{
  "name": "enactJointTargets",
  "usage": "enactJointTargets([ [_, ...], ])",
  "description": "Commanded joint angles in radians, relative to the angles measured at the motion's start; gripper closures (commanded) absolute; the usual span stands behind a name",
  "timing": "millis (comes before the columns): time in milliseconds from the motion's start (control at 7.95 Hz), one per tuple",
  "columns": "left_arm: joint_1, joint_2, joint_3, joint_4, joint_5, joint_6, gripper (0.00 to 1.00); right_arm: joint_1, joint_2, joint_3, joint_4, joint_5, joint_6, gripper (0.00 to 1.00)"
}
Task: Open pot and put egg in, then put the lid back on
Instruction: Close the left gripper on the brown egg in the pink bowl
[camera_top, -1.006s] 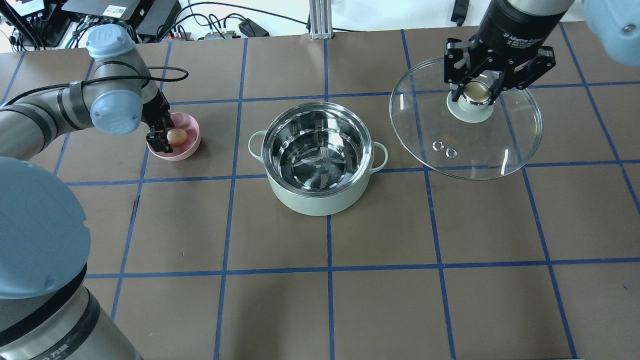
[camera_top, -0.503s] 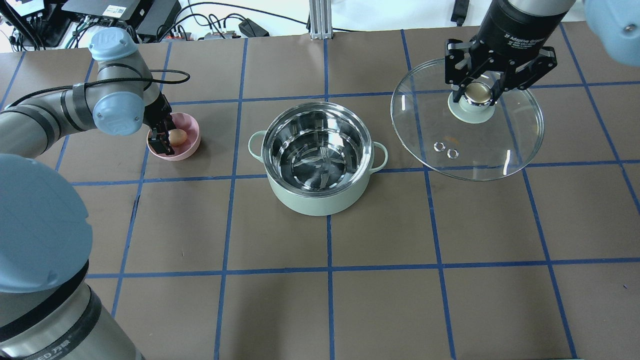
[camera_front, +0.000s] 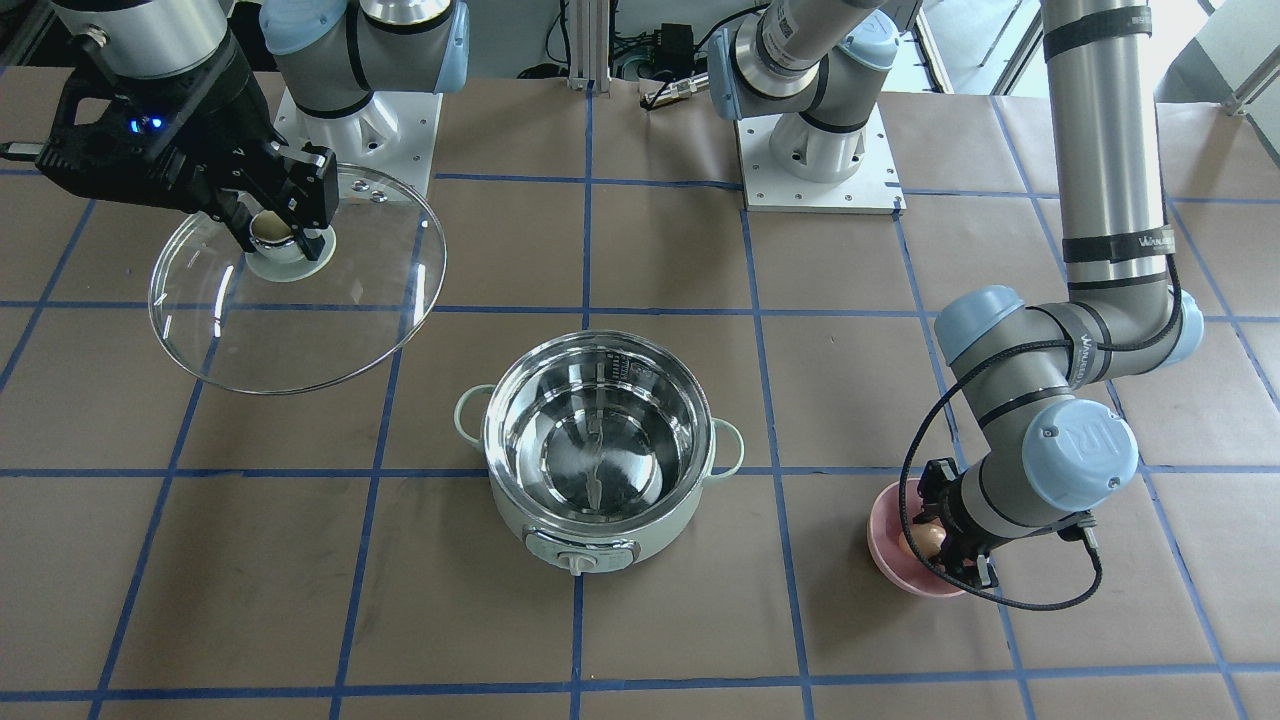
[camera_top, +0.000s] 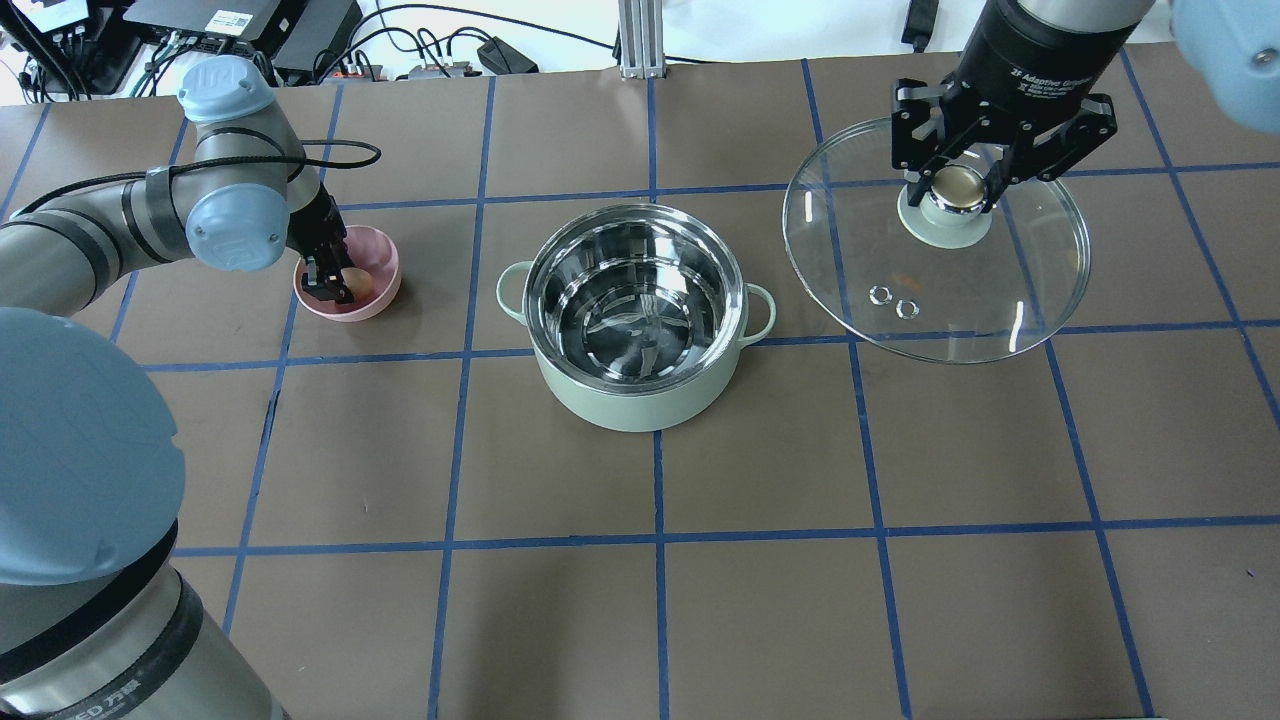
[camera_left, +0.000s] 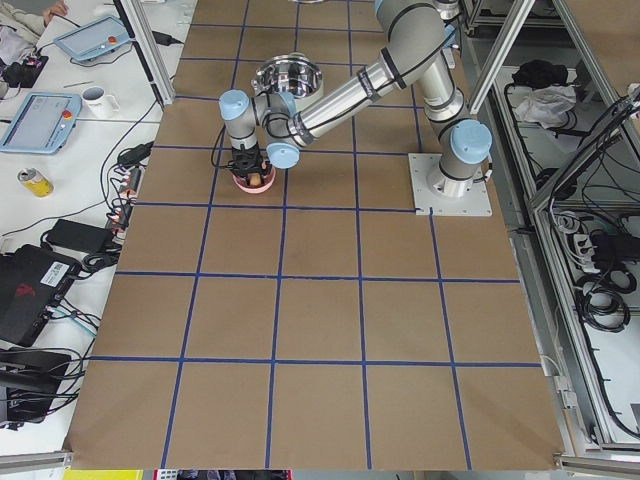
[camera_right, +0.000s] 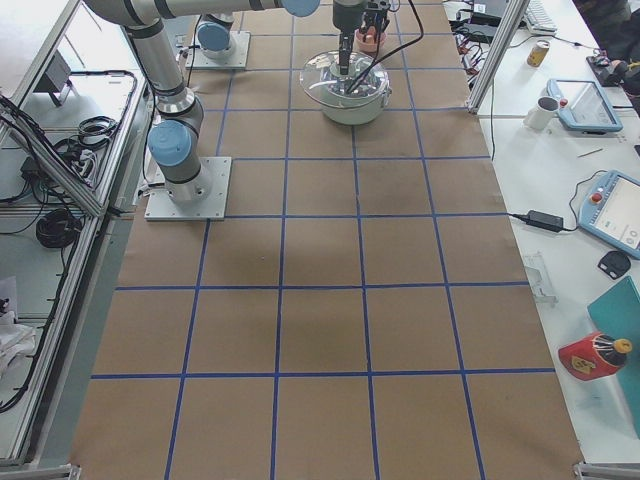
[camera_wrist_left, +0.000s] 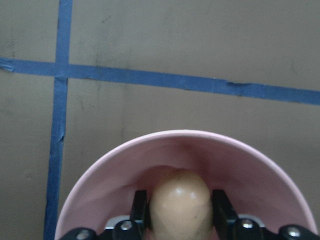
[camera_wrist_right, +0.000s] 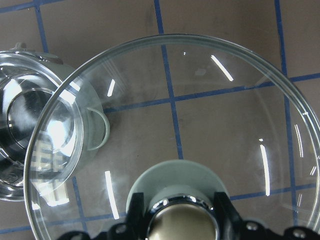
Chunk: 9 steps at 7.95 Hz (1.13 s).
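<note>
The mint-green pot (camera_top: 636, 400) stands open at mid table, its steel inner bare; it also shows in the front view (camera_front: 597, 525). My right gripper (camera_top: 955, 190) is shut on the beige knob of the glass lid (camera_top: 940, 290) and holds the lid in the air to the pot's right, also in the front view (camera_front: 330, 300) and the right wrist view (camera_wrist_right: 200, 125). My left gripper (camera_top: 335, 285) reaches into a pink bowl (camera_top: 385, 285) left of the pot. In the left wrist view its fingers touch both sides of the tan egg (camera_wrist_left: 180, 207), which lies in the bowl (camera_wrist_left: 125, 165).
Brown table with a blue tape grid. Cables and boxes lie along the far edge (camera_top: 250, 30). An aluminium post (camera_top: 637, 40) stands at the back centre. The two arm bases (camera_front: 815, 150) sit on the robot's side.
My left gripper has gone lower into the pink bowl and closed around the egg. The right gripper with the lid has barely shifted.
</note>
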Motion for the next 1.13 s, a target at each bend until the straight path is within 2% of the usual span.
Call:
enactJointTargets([
  [0, 0.0, 0.001, 0.0, 0.002, -0.001, -0.001, 1.0, 0.0, -0.002, 0.0, 0.0, -0.001, 0.004, 0.85],
  [629, -0.002, 0.049, 0.015, 0.002, -0.018, 0.014, 1.0, 0.0, -0.002, 0.0, 0.0, 0.002, 0.004, 0.84],
  [1006, -0.009, 0.154, 0.017, -0.013, -0.016, 0.014, 1.0, 0.0, -0.002, 0.0, -0.001, 0.002, 0.004, 0.84],
])
